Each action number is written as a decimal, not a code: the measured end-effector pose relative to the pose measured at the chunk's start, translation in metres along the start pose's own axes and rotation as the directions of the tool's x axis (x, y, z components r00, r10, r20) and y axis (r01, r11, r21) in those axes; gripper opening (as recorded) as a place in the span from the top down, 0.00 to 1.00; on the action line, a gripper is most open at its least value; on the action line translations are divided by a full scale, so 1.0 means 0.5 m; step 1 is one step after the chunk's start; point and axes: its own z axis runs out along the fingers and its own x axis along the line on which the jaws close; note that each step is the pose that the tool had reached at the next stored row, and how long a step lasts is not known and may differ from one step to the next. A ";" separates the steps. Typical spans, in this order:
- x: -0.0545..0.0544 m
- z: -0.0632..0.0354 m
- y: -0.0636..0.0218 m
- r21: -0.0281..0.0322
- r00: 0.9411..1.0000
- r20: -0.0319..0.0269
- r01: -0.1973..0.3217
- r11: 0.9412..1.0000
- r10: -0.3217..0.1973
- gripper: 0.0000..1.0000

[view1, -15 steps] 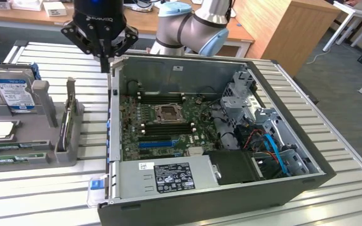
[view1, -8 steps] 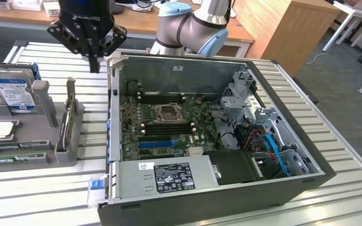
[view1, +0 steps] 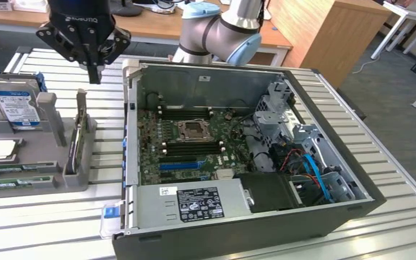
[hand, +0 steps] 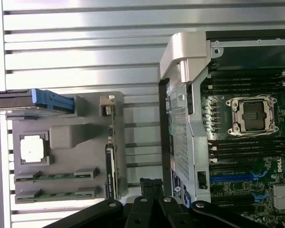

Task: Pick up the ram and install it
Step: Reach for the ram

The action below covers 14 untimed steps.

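the black two-finger gripper (view1: 95,77) (hand: 151,186) hangs in the upper left of the exterior view. its fingers are pressed together at the tips and there is nothing between them. behind it, at the top centre, the silver robot arm with pale blue joint caps (view1: 226,30) bends down towards the table.

below and to the left of the fingertips, and clear of them, stands an expansion card. it is a long, narrow, dark green board set on its long edge in a slot of the grey plastic parts holder (view1: 49,165) (hand: 71,135), along the side of the holder that faces the computer. the gripper is not touching it.

the same holder fills the left middle of the exterior view. it carries a boxy silver hard drive with a blue and white label (view1: 13,105) standing upright at its far end. a small square silver processor chip (view1: 0,149) (hand: 33,148) lies flat in a recess. two flat green memory sticks (view1: 13,172) (hand: 54,176) lie side by side at the near end.

to the exterior view's right of the holder, just beside it, lies the open dark grey computer case (view1: 215,238). inside it is a green motherboard (view1: 193,157) (hand: 256,159) with an empty square processor socket (view1: 192,130) (hand: 253,114) near the centre of the frame. everything rests on a slatted aluminium table (view1: 389,162) (hand: 85,47).
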 end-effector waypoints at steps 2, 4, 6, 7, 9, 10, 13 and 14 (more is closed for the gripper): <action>0.012 0.000 -0.001 0.000 1.000 0.000 0.000 1.000 0.000 0.89; 0.024 0.000 -0.002 0.000 1.000 0.000 0.000 1.000 0.000 0.89; 0.037 0.000 -0.003 0.000 1.000 0.000 0.000 1.000 0.000 0.89; 0.042 0.001 -0.003 0.000 1.000 0.000 0.000 1.000 0.000 0.89; 0.054 0.001 -0.004 0.000 1.000 0.000 0.000 1.000 0.000 0.89; 0.060 0.001 -0.005 0.000 1.000 0.000 0.000 1.000 0.000 0.89; 0.075 0.002 -0.006 0.000 1.000 0.000 0.000 1.000 0.000 0.89; 0.080 0.002 -0.006 0.000 1.000 0.000 -0.001 1.000 0.001 0.89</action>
